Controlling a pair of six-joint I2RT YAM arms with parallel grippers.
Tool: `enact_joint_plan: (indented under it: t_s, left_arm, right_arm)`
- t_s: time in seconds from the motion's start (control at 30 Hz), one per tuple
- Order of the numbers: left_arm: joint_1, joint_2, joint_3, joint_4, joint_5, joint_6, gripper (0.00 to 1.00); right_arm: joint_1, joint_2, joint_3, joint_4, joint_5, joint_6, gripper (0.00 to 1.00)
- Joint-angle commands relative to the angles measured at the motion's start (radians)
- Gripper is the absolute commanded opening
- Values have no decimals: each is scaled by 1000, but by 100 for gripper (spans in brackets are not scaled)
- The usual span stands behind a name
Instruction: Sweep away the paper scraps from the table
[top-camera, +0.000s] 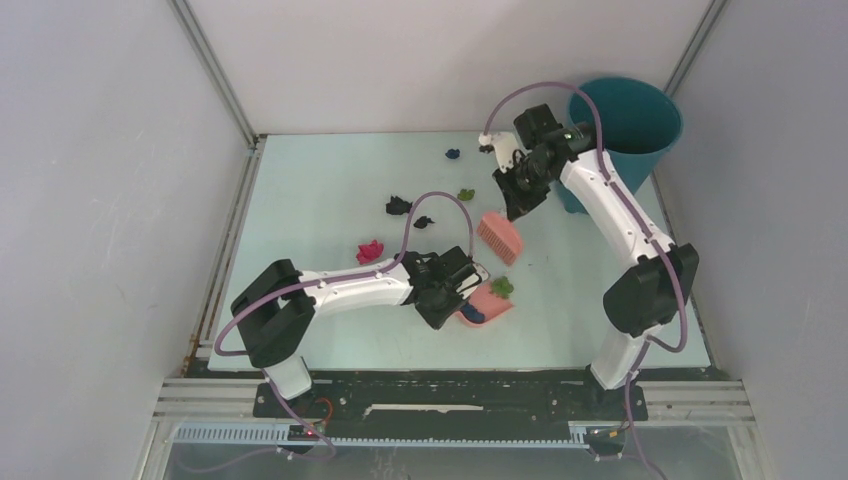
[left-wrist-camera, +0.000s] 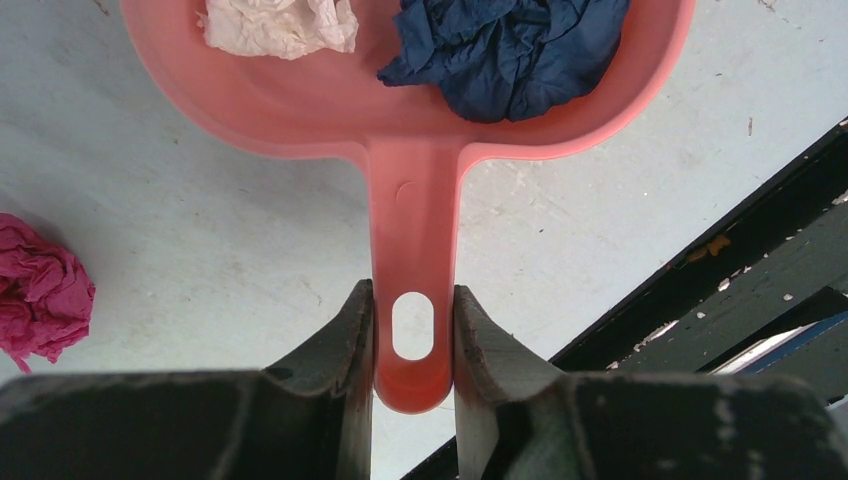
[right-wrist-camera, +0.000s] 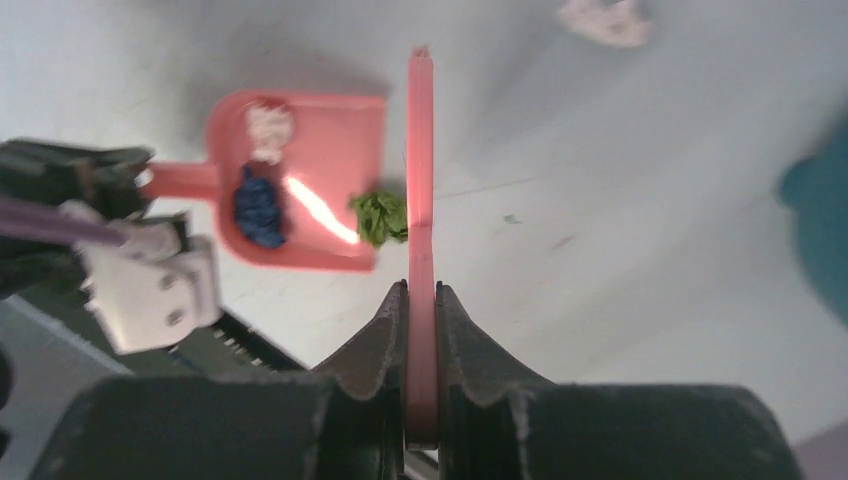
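My left gripper (top-camera: 455, 285) is shut on the handle of the pink dustpan (top-camera: 490, 303), which lies flat on the mint table (top-camera: 320, 180). In the left wrist view my left gripper (left-wrist-camera: 413, 325) clamps the handle (left-wrist-camera: 413, 220); a white wad (left-wrist-camera: 280, 25) and a dark blue wad (left-wrist-camera: 505, 50) lie in the pan. My right gripper (top-camera: 520, 200) is shut on the pink brush (top-camera: 498, 236), held above the table; it shows edge-on (right-wrist-camera: 421, 180) between the right gripper's fingers (right-wrist-camera: 421, 300). A green scrap (top-camera: 501, 287) sits at the pan's mouth. Loose scraps: magenta (top-camera: 370, 251), black (top-camera: 398, 206), green (top-camera: 466, 194), dark blue (top-camera: 452, 154).
A teal round bin (top-camera: 625, 125) stands at the back right corner, behind the right arm. Grey walls frame the table on three sides. A black rail (top-camera: 450, 375) runs along the near edge. The magenta wad (left-wrist-camera: 40, 290) lies left of the dustpan handle.
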Motion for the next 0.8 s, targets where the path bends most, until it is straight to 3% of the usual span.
enact_joint_plan:
  t_s: [0.0, 0.23, 0.47, 0.57, 0.67, 0.77]
  left_arm:
    - [10, -24, 22, 5, 0, -20, 0]
    - [47, -44, 16, 1, 4, -54, 0]
    - [73, -17, 39, -46, 19, -48, 0]
    - [81, -8, 39, -59, 27, -41, 0]
    - [82, -9, 39, -58, 26, -33, 0]
    - [88, -9, 41, -59, 21, -34, 0]
  right_arm:
    - [-14, 111, 175, -9, 210, -67, 0]
    - [-26, 275, 364, 100, 431, -142, 0]
    - [-17, 387, 400, 214, 495, -231, 0]
    - [1, 432, 419, 173, 446, -235, 0]
    - [15, 428, 406, 79, 218, -225, 0]
    - [45, 380, 325, 22, 139, -213, 0]
